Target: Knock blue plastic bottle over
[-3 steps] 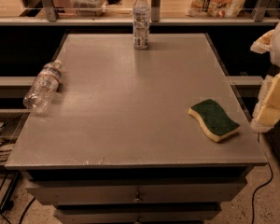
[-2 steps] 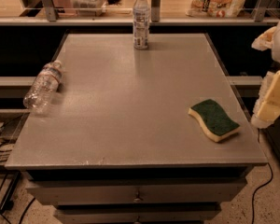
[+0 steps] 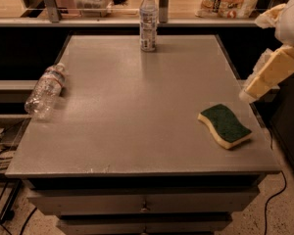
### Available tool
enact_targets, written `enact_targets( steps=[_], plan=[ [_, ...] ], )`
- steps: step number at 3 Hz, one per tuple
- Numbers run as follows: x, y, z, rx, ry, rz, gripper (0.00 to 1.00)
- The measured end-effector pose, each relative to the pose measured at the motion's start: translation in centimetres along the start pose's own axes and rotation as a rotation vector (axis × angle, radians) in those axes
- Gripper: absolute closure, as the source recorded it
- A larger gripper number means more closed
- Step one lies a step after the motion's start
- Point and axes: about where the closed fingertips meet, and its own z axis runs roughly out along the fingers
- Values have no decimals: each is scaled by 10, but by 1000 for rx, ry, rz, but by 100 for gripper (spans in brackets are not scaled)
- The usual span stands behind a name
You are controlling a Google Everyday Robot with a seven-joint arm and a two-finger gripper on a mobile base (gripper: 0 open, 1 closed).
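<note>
The blue plastic bottle [image 3: 148, 21] is standing upright and capped at the far edge of the table [image 3: 137, 126]; a crinkled bottle [image 3: 45, 89] is lying at its left edge. My gripper [image 3: 264, 77] is hanging beyond the right side, and it is open and empty.

table [image 3: 137, 111]: blue plastic bottle [image 3: 148, 21] upright at back, crinkled bottle [image 3: 45, 91] lying left, sponge [image 3: 224, 125] right; end effector [image 3: 265, 76] beside right edge

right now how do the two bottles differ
The blue plastic bottle stands upright far back on the table; the crinkled bottle lies on its side at the left. The blue plastic bottle's label is wide and white, the crinkled bottle's narrow and reddish. Both are clear plastic. The gripper hangs beyond the right edge.
</note>
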Motion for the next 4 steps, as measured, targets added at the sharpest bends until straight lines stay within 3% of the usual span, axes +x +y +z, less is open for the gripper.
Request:
enact_targets(
  steps=[1, 2, 3, 4],
  plan=[
    [0, 0, 0, 0, -1, 0, 0],
    [-16, -5, 20, -23, -46, 9, 0],
    [-38, -16, 50, -39, -110, 26, 0],
    [-56, -38, 85, -39, -177, 87, 0]
  ],
)
